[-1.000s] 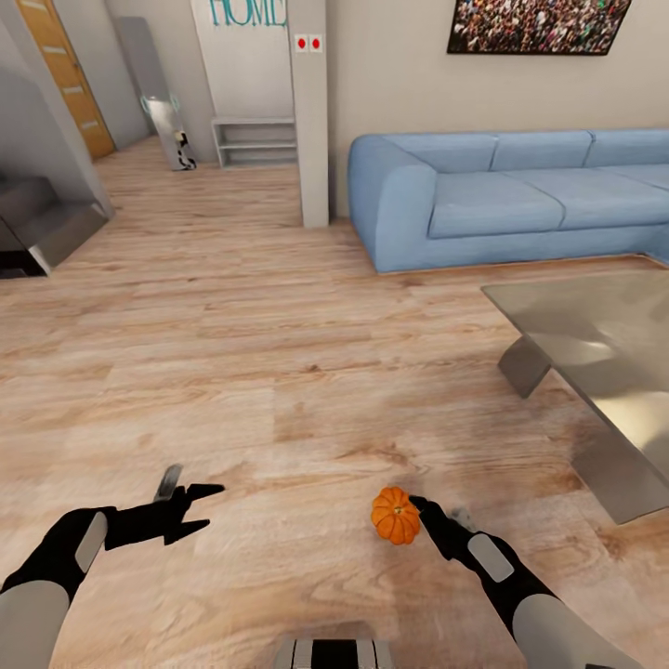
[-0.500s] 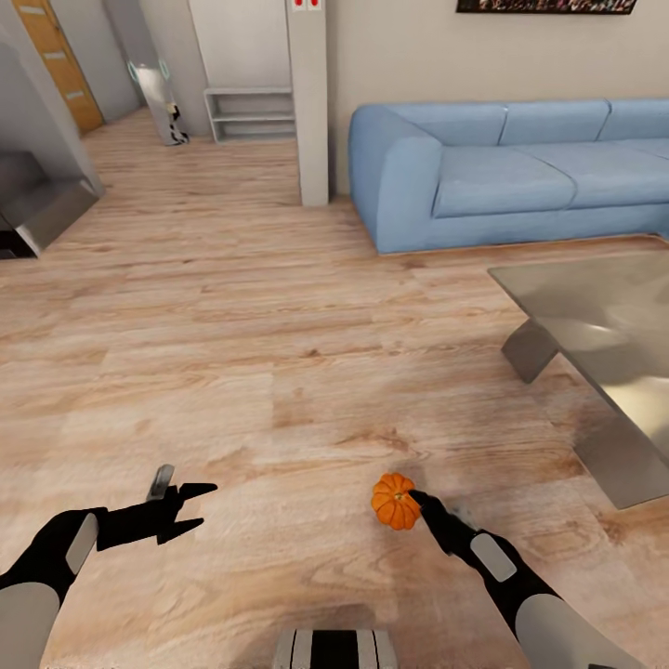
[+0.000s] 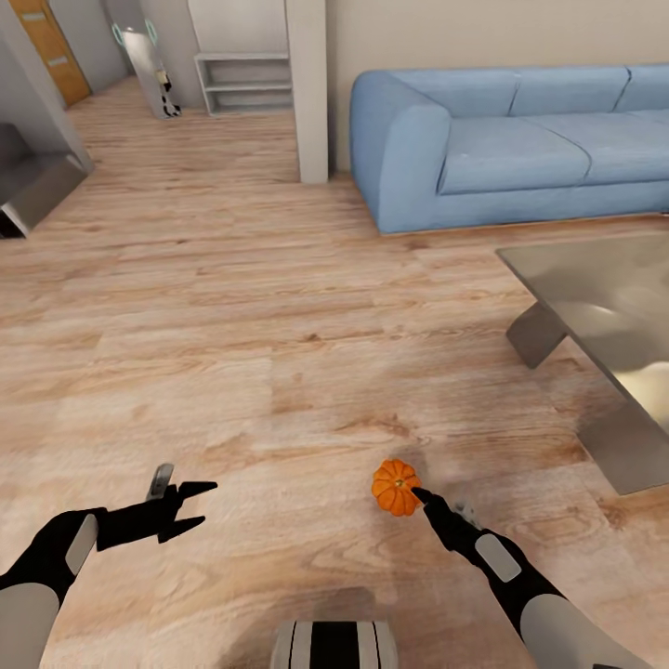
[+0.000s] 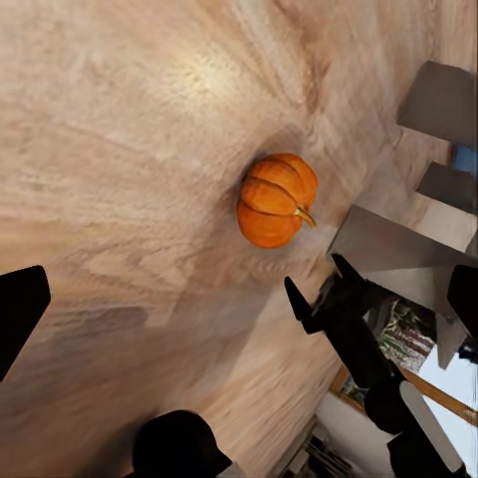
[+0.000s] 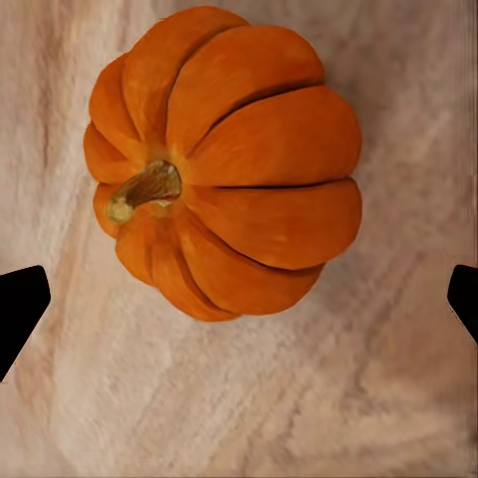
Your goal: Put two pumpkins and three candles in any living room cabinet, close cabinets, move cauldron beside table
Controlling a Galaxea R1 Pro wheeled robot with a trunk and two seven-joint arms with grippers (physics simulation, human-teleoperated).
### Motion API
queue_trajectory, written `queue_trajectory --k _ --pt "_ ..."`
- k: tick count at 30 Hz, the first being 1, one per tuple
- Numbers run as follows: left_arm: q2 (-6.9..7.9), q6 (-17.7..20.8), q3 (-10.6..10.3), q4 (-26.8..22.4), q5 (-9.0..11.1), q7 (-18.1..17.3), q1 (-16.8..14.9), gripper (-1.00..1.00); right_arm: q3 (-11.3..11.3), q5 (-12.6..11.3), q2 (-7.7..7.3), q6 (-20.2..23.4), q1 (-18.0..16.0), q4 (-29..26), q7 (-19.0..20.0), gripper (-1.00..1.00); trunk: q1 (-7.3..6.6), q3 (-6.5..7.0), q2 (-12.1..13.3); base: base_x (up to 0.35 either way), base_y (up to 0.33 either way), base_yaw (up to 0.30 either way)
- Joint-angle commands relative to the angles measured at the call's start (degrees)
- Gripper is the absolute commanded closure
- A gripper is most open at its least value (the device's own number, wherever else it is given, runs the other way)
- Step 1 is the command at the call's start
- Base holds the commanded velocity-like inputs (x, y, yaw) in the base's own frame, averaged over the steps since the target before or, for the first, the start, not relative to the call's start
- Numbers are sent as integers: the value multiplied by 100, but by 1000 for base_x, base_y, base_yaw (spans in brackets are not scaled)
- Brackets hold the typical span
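Right wrist view: pumpkin [image 5: 224, 164] between wide-spread right pincer [image 3: 420, 496] tips, contact seemingly none.

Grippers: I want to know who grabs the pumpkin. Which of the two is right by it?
The right gripper: its open fingers flank the pumpkin on the floor, while the left gripper hangs apart from it.

The pale plank wood floor [image 3: 232, 353] shows matt grain with a soft sheen. On it the small orange ribbed pumpkin [image 5: 224, 159] looks smooth and waxy. The low desk's grey-beige glass top [image 3: 604, 297] is glossy, reflective. The blue sofa [image 3: 502, 139] looks like soft matt cloth.
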Motion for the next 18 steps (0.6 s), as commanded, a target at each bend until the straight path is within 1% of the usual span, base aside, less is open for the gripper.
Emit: queue_trajectory --k 1,3,5,15,18 --pt "0 0 1 0 -1 -47 0 -100 0 -1 0 -2 0 0 1 -100 2 -23 -2 0 0 0" --pt "4 -3 3 0 -16 -184 0 -100 0 -1 4 -6 0 0 2 -100 7 -67 -4 0 0 0" --pt "7 -6 4 0 -23 -244 0 -100 0 -1 2 -13 0 0 2 -100 13 -111 -7 0 0 0" --pt "9 -8 -2 0 -28 -292 9 -100 0 -20 0 -18 0 0 22 -100 38 -333 -20 0 0 0" --pt "9 -8 -2 0 -28 -293 9 -100 0 -19 2 -16 0 0 89 -100 38 -333 -20 0 0 0"
